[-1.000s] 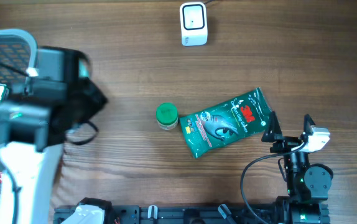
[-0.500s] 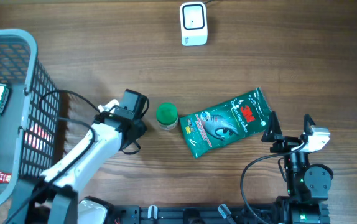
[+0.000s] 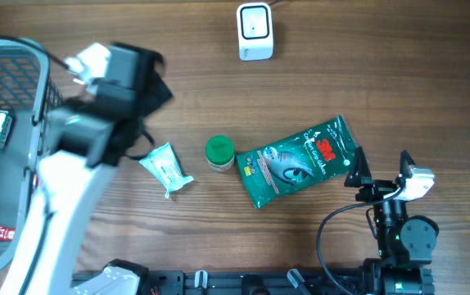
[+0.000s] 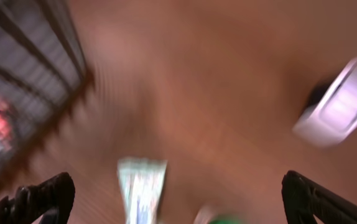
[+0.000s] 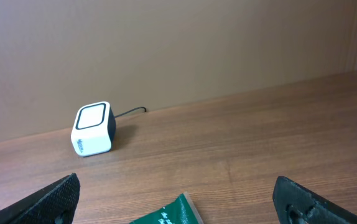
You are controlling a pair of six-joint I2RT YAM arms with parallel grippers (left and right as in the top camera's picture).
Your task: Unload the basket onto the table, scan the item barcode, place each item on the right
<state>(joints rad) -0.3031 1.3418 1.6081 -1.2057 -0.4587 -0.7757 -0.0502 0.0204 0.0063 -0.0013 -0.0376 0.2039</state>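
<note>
Left tool [image 4: 178,198] was wide, fingers [image 4: 41,196] far apart at the frame edges with nothing between them. The left wrist view was badly motion-blurred, and so was the arm in the overhead view.

The small packet [image 3: 167,168], white with green print, lay flat on the tabletop [image 3: 219,229], not held. From the left wrist camera it sat below the tool, nearer the left finger than the right. In the overhead view it was well clear of the tool, on the side toward the arm bases.

The scanner [image 3: 255,31] was a white box with a cable, ahead and to the right of the left tool and well apart from it. The basket [image 3: 22,98] was just beside the left tool, on its left. I saw a couple of small items inside but couldn't tell what they were.

The green-capped bottle [image 3: 219,153] stood upright just right of the packet, between it and the green pouch [image 3: 299,161]. I couldn't tell whether the bottle and pouch touched.

Right tool [image 3: 380,170] was wide too, and empty. The right end of the pouch lay just in front of it, near its left finger. In the right wrist view a pouch corner poked up between the fingers. The scanner was far ahead of that tool and off to the left.
</note>
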